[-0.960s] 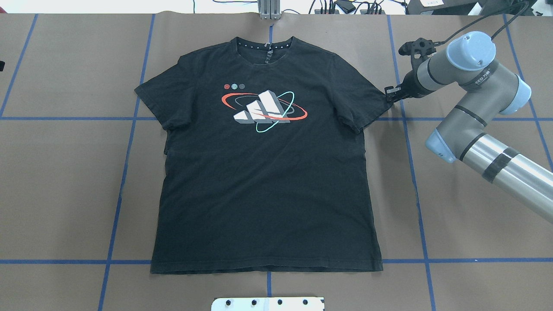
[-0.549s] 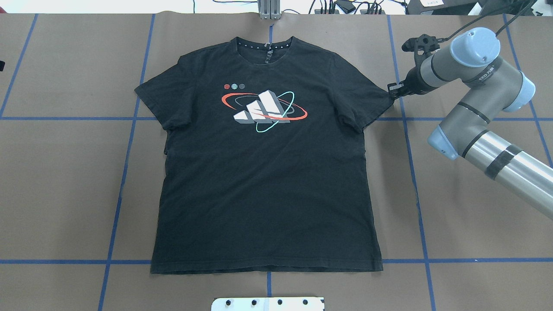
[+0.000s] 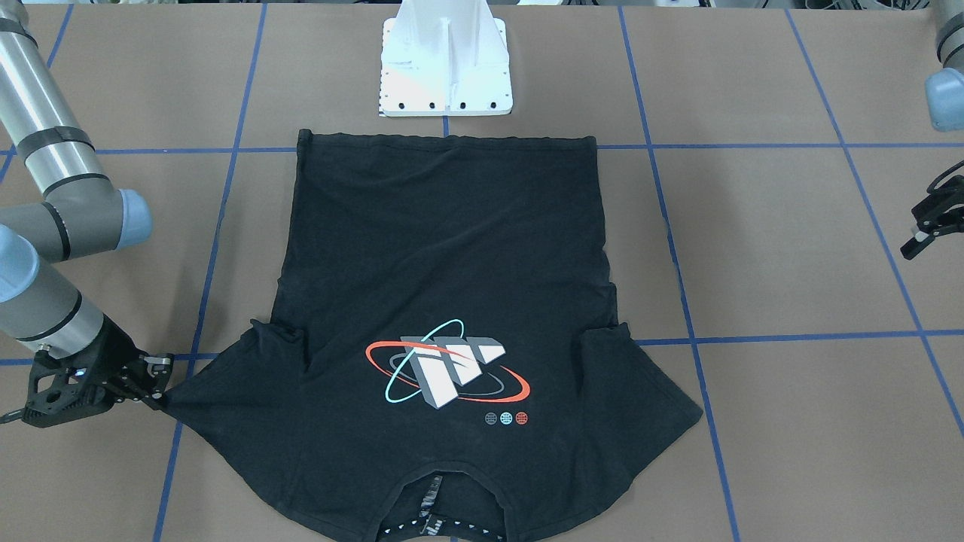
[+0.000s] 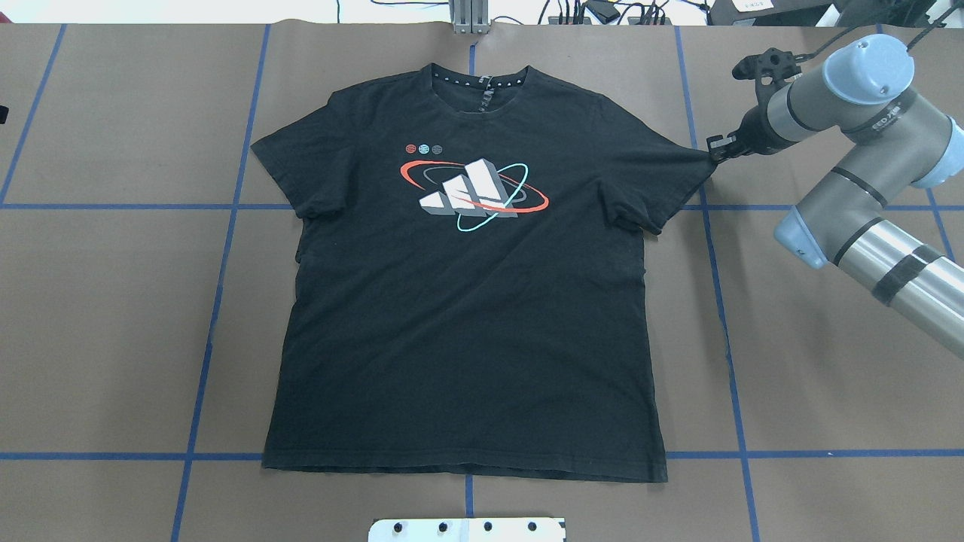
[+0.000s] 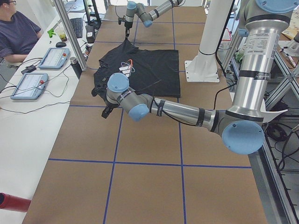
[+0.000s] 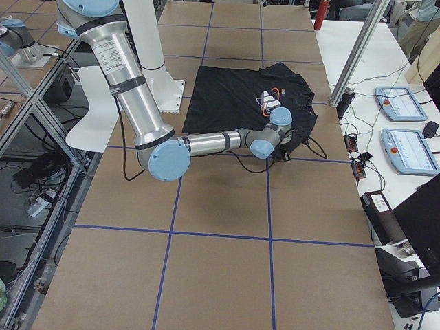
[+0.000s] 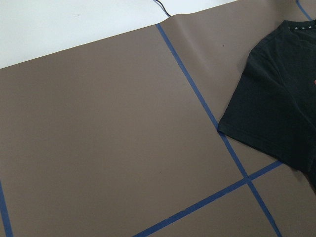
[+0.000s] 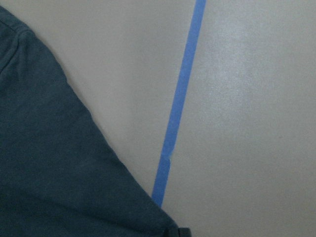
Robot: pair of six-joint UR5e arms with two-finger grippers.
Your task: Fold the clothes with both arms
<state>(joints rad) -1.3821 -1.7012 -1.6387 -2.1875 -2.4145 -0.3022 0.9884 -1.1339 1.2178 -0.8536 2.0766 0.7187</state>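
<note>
The black T-shirt [image 4: 467,316] lies flat and face up on the brown table, collar at the far side, its logo [image 4: 471,192] showing. It also shows in the front view [image 3: 444,248]. My right gripper [image 4: 712,150] is shut on the tip of the shirt's right-hand sleeve and pulls it taut outward; it sits at the left in the front view [image 3: 157,390]. The right wrist view shows the sleeve's cloth [image 8: 59,173]. My left gripper [image 3: 915,242] hangs open and empty well off the shirt's other side; the left wrist view sees that sleeve [image 7: 276,98].
The white pedestal base [image 3: 444,75] stands just in front of the shirt's hem. Blue tape lines [image 4: 708,248] grid the brown table. Cables and a metal post [image 4: 468,15] line the far edge. An operator [image 5: 18,32] and tablets are at a side table.
My right gripper has moved right and towards the far edge, holding the sleeve tip. The sleeve has stretched out and the shirt's upper part has slid to the right.
</note>
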